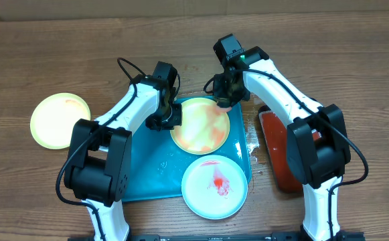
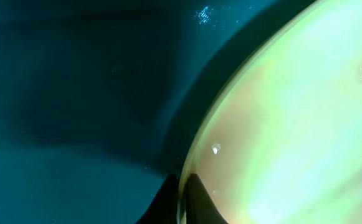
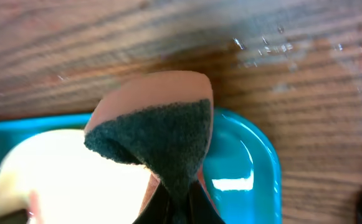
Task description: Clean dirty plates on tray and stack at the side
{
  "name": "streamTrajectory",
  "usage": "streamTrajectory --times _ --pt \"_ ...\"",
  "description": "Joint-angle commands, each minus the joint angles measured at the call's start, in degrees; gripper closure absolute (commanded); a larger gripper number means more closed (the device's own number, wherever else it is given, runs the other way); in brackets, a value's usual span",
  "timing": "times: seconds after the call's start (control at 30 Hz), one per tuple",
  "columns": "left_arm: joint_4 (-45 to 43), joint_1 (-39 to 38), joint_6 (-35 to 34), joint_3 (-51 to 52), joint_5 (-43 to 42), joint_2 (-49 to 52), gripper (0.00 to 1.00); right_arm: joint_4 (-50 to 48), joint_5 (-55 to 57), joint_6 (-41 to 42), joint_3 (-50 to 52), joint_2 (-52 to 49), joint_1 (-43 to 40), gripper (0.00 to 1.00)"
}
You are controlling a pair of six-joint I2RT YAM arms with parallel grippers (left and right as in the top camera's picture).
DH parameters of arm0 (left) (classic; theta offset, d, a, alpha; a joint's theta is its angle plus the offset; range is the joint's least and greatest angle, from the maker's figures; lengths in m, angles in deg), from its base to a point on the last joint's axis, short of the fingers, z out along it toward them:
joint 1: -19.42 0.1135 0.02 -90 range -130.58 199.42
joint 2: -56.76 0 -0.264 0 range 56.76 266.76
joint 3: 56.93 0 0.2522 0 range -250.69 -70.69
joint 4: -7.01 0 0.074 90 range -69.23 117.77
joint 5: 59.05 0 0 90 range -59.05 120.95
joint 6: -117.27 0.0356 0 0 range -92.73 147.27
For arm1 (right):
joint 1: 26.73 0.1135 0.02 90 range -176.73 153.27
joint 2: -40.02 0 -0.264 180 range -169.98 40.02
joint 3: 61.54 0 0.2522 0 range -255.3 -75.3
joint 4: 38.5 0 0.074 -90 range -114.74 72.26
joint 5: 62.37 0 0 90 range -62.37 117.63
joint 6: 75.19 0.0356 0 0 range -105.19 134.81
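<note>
A pale green plate, smeared orange-red, lies on the turquoise tray. My left gripper is shut on this plate's left rim; in the left wrist view the gripper pinches the plate over the tray floor. My right gripper is shut on a sponge, dark scouring face out, at the plate's far right edge. A pale blue plate with red sauce sits at the tray's front right corner. A yellow-green plate rests on the bare table to the left.
A black tray with a red pad lies right of the turquoise tray, under the right arm. Water drops glisten on the wood beyond the tray's corner. Wet patches show on the tray floor.
</note>
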Motion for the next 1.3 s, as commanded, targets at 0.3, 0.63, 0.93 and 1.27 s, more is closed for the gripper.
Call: streamTrajectory --times 0.3,0.63,0.93,1.27 --pt "0.92 0.74 -2.14 1.14 8.41 -0.94 0.95 20.06 13.64 5.29 -12.07 7.87 -0.37 0.96" --pt "6.34 0.7 -2.45 -0.42 17.27 -14.58 0.96 31.71 17.03 11.23 -10.12 10.23 -0.39 0.96" --pt "16.24 0.61 -0.66 -7.48 28.52 -25.53 0.96 30.47 17.05 13.9 -1.6 10.25 -0.39 0.96" --pt "25.03 -3.78 -1.22 -14.45 40.26 -27.28 0.96 25.62 17.14 15.39 9.29 12.2 -2.21 0.96"
